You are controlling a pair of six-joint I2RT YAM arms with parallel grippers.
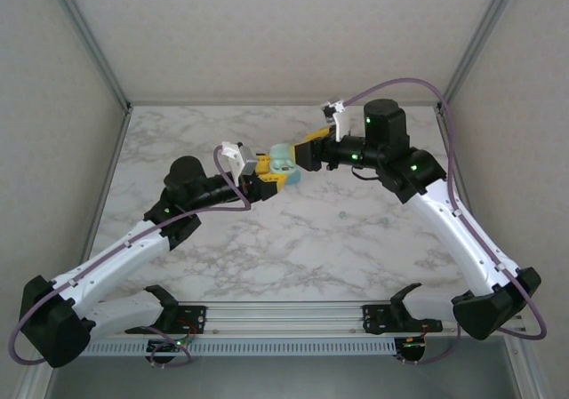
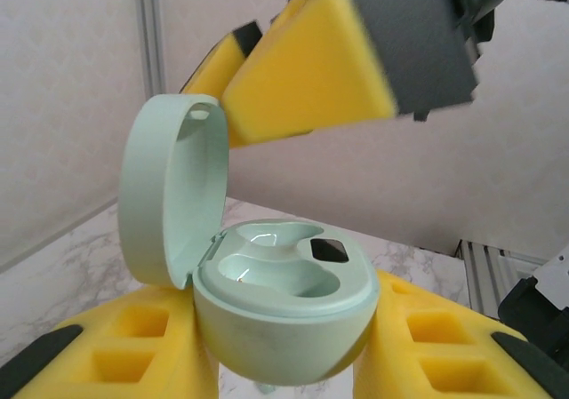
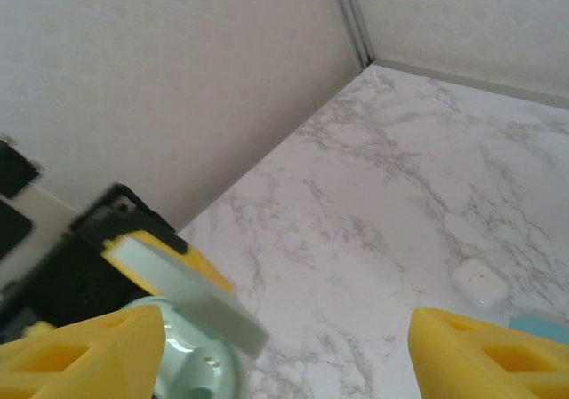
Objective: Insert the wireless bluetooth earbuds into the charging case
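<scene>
Left gripper (image 2: 284,356) pinches the open charging case (image 2: 293,303), lower centre; right gripper (image 3: 284,355) (jaws spread) might bump the lid (image 2: 169,195) shut.

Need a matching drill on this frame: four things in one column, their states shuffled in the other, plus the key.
Things:
A. pale mint-green rounded plastic charging case
B. small white square piece
C. left gripper
D. right gripper

States:
1. jaws open
2. lid swung up
3. lying on the marble table
4. shut on the case

Pairs: A-2, B-3, C-4, D-1.
</scene>
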